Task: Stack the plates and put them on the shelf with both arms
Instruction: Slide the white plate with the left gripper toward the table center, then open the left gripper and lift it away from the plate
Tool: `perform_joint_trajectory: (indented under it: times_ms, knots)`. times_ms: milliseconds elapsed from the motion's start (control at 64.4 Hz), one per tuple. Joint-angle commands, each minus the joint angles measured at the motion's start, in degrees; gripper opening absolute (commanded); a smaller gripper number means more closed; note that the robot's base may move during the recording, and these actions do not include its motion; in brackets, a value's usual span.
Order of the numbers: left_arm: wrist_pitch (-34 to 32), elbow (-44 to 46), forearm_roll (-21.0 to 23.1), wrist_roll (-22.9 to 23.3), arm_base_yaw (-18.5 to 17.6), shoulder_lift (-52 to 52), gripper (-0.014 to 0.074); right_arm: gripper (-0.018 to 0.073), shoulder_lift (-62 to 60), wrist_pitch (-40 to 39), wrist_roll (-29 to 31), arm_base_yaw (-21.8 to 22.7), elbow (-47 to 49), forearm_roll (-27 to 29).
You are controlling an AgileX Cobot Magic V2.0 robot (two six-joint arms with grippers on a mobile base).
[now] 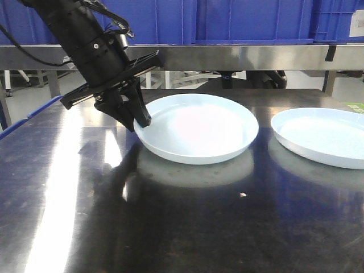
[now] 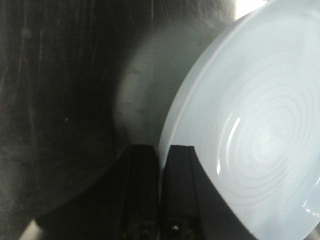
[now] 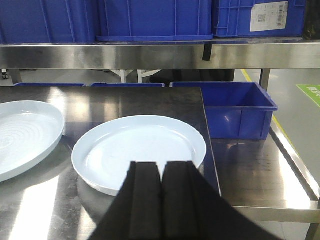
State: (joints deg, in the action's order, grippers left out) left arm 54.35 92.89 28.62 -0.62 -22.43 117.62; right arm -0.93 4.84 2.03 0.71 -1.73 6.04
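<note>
As it slants downward, left end effector (image 1: 140,120) pinches plate (image 1: 200,129) rim.

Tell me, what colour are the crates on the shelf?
The crates are deep blue; the right wrist view shows them best.

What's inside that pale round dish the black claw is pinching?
The glossy pale blue-white round plate looks empty: bare surface, faint concentric rings. The black left gripper's fingers straddle its rim, hiding a small patch there.
</note>
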Motion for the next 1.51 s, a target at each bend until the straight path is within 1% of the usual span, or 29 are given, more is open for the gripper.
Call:
perform_joint_trajectory:
  times_ms: [0, 78, 202, 311, 590, 668, 730, 870, 963, 1040, 1149, 1304, 1366, 1444, 1491]
  knots:
    - [0.1, 1.5, 1.65, 0.62, -0.55, -3.26, 0.0114, 0.0048, -0.78, -4.84, 0.43, 0.07, 0.04, -0.26]
    - [0.1, 1.5, 1.23, 0.62, -0.68, -3.26, 0.0166, 0.0048, -0.78, -4.84, 0.43, 0.07, 0.04, -0.26]
    - [0.8, 1.5, 1.13, 0.62, -1.11, -3.26, 0.0285, 0.0048, -0.78, -4.84, 0.43, 0.07, 0.04, -0.26]
    - [1.57, 1.5, 0.69, 0.62, -1.51, -3.93, 0.0341, 0.0048, -0.78, -4.84, 0.43, 0.07, 0.04, -0.26]
    - [2.06, 1.5, -5.21, 0.62, -1.9, -9.49, 0.0323, 0.0048, -0.78, -4.84, 0.43, 0.07, 0.04, -0.26]
    - [1.64, 1.38, -7.15, 0.62, -1.9, -11.55, 0.0291, 0.0048, -0.78, -4.84, 0.43, 0.07, 0.04, -0.26]
    - [0.23, 0.84, -9.6, 0.62, -2.25, -13.48, 0.026, 0.0048, -0.78, -4.84, 0.43, 0.07, 0.04, -0.26]
    - [-7.35, -4.22, -13.34, 0.62, -2.55, -18.29, 0.0164, 0.0048, -0.78, -4.84, 0.43, 0.07, 0.04, -0.26]
    - [-13.05, -10.07, -15.94, 0.62, -2.55, -21.76, 0.008, 0.0048, -0.78, -4.84, 0.43, 0.07, 0.04, -0.26]
    - [-17.26, -14.83, -18.11, 0.62, -2.55, -24.48, 0.008, 0.0048, -0.78, -4.84, 0.43, 0.07, 0.04, -0.26]
    - [-23.84, -22.39, -19.79, 0.17, -2.55, -29.19, 0.008, 0.0048, -0.78, -4.84, 0.43, 0.07, 0.04, -0.26]
    - [-35.19, -33.61, -19.95, -5.27, -2.22, -37.9, 0.008, 0.0048, -0.78, -4.84, 0.43, 0.07, 0.04, -0.26]
    - [-39.81, -37.56, -19.85, -7.1, -1.26, -41.69, 0.008, 0.0048, -0.78, -4.84, 0.43, 0.07, 0.04, -0.26]
    - [-43.4, -41.93, -19.73, -7.23, 0.22, -46.28, 0.008, 0.0048, -0.78, -4.84, 0.43, 0.07, 0.04, -0.26]
    - [-45.26, -44.13, -19.03, -7.23, 1.91, -48.74, 0.008, 0.0048, -0.78, -4.84, 0.43, 0.07, 0.04, -0.26]
